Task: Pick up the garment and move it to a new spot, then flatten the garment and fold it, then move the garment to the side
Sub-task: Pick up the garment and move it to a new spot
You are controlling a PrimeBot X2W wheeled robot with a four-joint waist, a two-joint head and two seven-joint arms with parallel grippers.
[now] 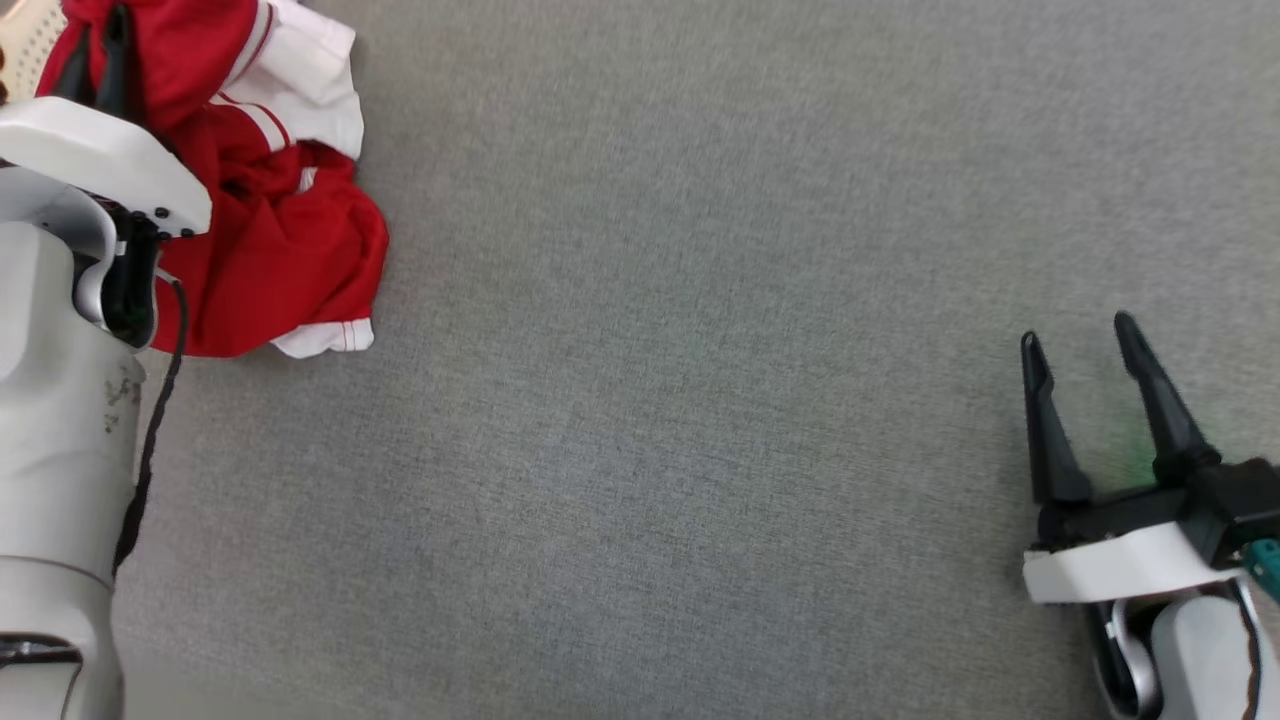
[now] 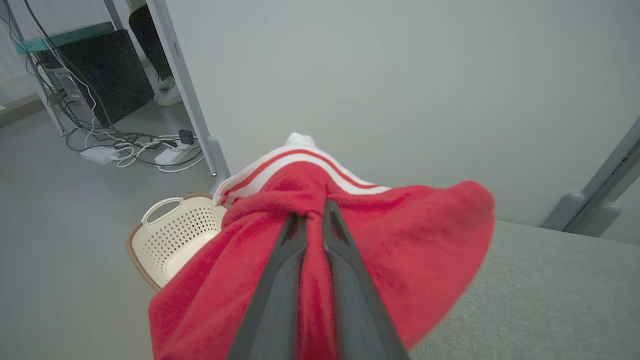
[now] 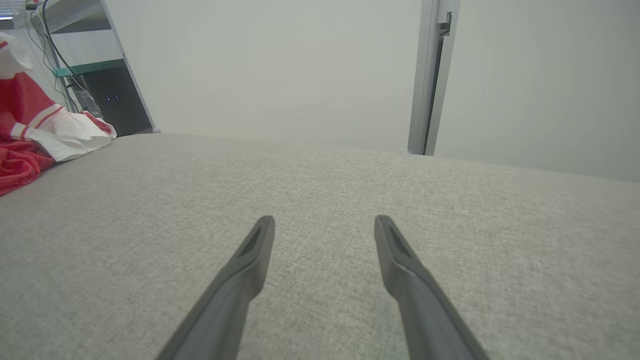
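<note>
The garment (image 1: 270, 230) is red with white striped cuffs and lies crumpled at the far left of the grey table (image 1: 700, 400). My left gripper (image 1: 100, 55) is at its upper part, and the left wrist view shows the two fingers pinched together on a red fold of the garment (image 2: 380, 250), with my left gripper (image 2: 314, 210) shut on the cloth. My right gripper (image 1: 1078, 340) rests open over bare table at the lower right, far from the cloth. In the right wrist view my right gripper (image 3: 325, 225) has nothing between its fingers, and the garment (image 3: 30, 130) sits at the left edge.
A cream perforated basket (image 2: 170, 235) stands on the floor beyond the table's left end, part hidden by the cloth. Cables and a dark box (image 2: 95, 70) lie on the floor behind it. A grey post (image 3: 430, 75) rises past the table's far edge.
</note>
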